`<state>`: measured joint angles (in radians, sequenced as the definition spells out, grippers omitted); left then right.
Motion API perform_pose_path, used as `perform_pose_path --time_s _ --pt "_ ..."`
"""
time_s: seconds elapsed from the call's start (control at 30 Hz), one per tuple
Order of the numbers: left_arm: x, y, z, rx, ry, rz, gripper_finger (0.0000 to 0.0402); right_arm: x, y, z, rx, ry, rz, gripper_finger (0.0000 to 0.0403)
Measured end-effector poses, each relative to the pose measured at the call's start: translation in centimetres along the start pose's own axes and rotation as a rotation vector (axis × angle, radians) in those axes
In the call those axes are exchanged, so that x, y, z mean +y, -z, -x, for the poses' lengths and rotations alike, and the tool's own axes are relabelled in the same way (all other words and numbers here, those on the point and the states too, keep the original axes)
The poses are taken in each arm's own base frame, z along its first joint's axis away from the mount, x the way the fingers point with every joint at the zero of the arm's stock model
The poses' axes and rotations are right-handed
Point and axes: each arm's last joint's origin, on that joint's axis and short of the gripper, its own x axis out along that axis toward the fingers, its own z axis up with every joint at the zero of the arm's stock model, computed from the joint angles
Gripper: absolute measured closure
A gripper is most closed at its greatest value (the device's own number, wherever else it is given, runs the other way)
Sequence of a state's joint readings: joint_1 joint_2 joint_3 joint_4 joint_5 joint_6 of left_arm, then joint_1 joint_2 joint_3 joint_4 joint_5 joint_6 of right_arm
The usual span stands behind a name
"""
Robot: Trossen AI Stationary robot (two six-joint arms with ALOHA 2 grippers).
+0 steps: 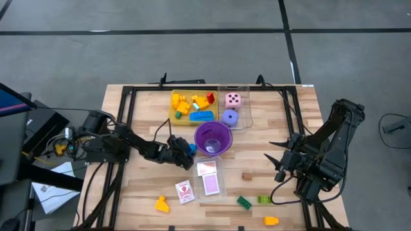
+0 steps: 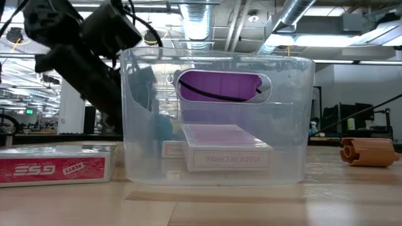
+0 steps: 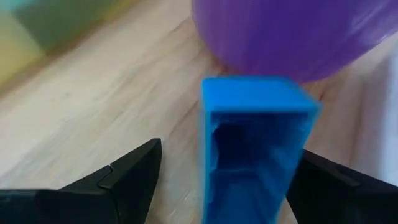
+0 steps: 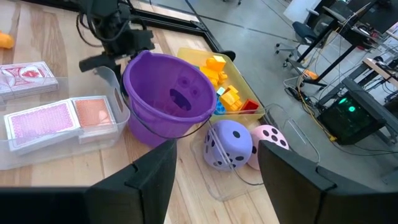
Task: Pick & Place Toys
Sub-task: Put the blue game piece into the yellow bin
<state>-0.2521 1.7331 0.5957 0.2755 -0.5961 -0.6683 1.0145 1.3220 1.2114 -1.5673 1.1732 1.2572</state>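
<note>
My left gripper (image 1: 186, 151) is low over the table, just left of the purple cup (image 1: 213, 138), and open. A blue brick (image 3: 255, 149) lies between its fingers with its hollow side toward the wrist camera. One finger (image 3: 124, 180) stands clear of the brick; the other (image 3: 329, 186) is right beside it. My right gripper (image 1: 279, 160) is open and empty at the table's right, also seen in its wrist view (image 4: 214, 168). More bricks lie in the yellow tray (image 1: 191, 106). The pink die (image 1: 233, 99) and the purple die (image 1: 229, 117) sit in a clear tray. My left gripper has one finger (image 3: 323, 180) close against the blue brick's long side (image 3: 292, 155). I cannot tell whether it touches. The other finger is apart from the brick. The fingers come in low from the table's left and lie along the brick.
A clear tray (image 1: 210, 176) with cards (image 2: 226, 150) stands in the near middle, with a red-white card pack (image 1: 185, 191) to its left. Loose pieces lie near the front: a yellow brick (image 1: 162, 205), green bricks (image 1: 244, 203), an orange brick (image 1: 271, 220) and a brown piece (image 1: 247, 176).
</note>
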Motion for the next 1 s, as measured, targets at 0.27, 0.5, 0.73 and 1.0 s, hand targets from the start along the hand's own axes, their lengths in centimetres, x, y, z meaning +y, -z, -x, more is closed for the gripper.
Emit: perform_pose_path --time_s 0.27,0.5,0.73,1.0 --pt "0.03 0.4 -0.57 -0.01 -0.029 0.014 0.0105 0.0 0.01 0.0 0.002 0.0 0.001 0.0184" --pt "0.22 0.21 -0.42 -0.014 -0.042 0.004 0.0121 -0.01 0.02 0.01 0.006 -0.002 0.002 0.0184" --pt "0.21 0.22 -0.42 -0.009 -0.035 0.004 0.0243 0.0 0.02 0.0 0.007 -0.002 0.0 0.0184" --pt "0.11 0.55 -0.21 0.034 -0.019 -0.023 0.0274 0.01 0.03 0.0 0.01 -0.004 0.0 0.0184"
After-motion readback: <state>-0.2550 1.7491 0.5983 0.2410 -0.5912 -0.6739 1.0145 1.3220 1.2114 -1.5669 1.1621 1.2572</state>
